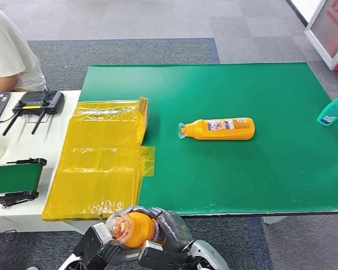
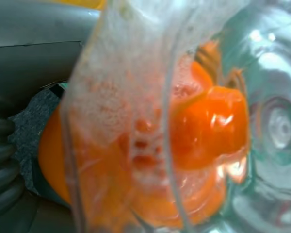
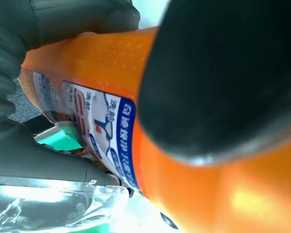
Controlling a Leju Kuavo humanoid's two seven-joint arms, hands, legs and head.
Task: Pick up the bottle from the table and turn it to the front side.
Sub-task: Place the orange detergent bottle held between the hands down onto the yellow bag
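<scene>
Bottle (image 1: 133, 228), orange, held off the table's (image 1: 244, 185) near edge between both hands, right hand (image 3: 217, 77) clamped on its labelled body, left hand (image 1: 93, 243) closed at the clear cap end, long axis crosswise, cap toward the left.

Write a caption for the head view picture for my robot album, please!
Both robot hands hold an orange bottle below the green table.

Floor: grey carpet tiles (image 1: 129, 17), darker band at twelve o'clock.
Table: green top (image 1: 261, 180) centre; white desk (image 1: 52, 147) at nine o'clock.
Sign: red-and-white board (image 1: 330, 28) at two o'clock.
</scene>
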